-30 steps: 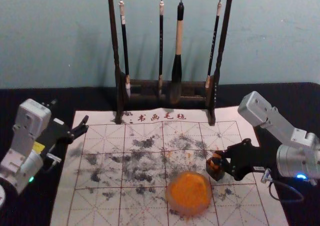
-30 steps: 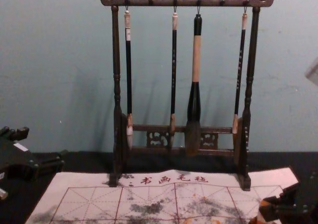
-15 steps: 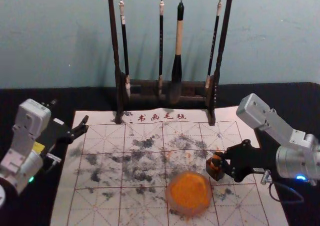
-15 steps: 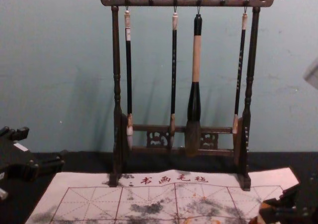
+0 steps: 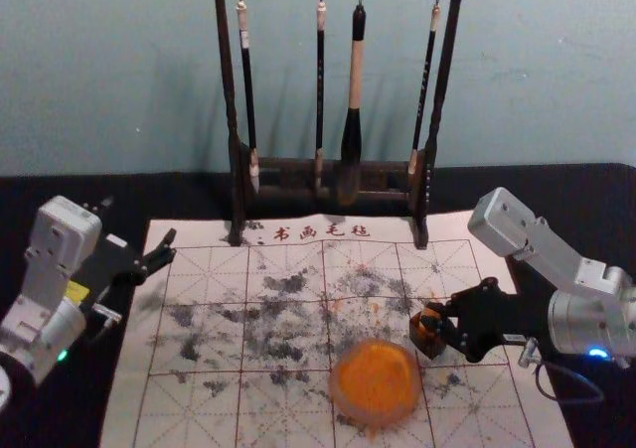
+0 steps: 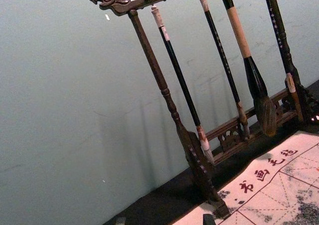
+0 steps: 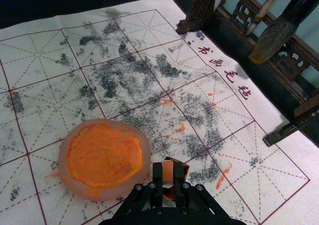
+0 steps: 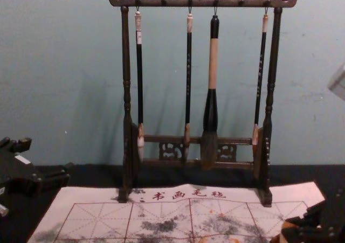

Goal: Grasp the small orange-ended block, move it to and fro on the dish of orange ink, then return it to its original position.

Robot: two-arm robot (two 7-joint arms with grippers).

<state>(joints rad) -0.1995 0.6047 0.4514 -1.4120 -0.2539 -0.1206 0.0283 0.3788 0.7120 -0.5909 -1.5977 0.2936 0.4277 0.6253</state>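
Note:
The right gripper (image 5: 438, 323) is beside the dish of orange ink (image 5: 376, 380), low over the mat. In the right wrist view the right gripper (image 7: 168, 179) is shut on the orange-ended block (image 7: 168, 171), whose orange face shows between the fingers. A dark, orange-smeared piece (image 5: 427, 337) is at the fingertips in the head view; whether it is the block's lower part or a holder, I cannot tell. The round dish (image 7: 104, 157) lies close by. My left gripper (image 5: 165, 249) stays parked, open, over the mat's left edge; the left gripper (image 6: 164, 221) shows its tips in its wrist view.
A dark wooden rack (image 5: 236, 190) with several hanging brushes (image 5: 351, 150) stands at the mat's far edge. The gridded mat (image 5: 204, 418) is blotched with black ink and small orange smears. In the right wrist view the rack's foot (image 7: 294, 122) rises beyond the mat's printed characters.
The right gripper has stayed in place at the block, but its arm link has sunk a little. The left arm, dish and rack have kept their places.

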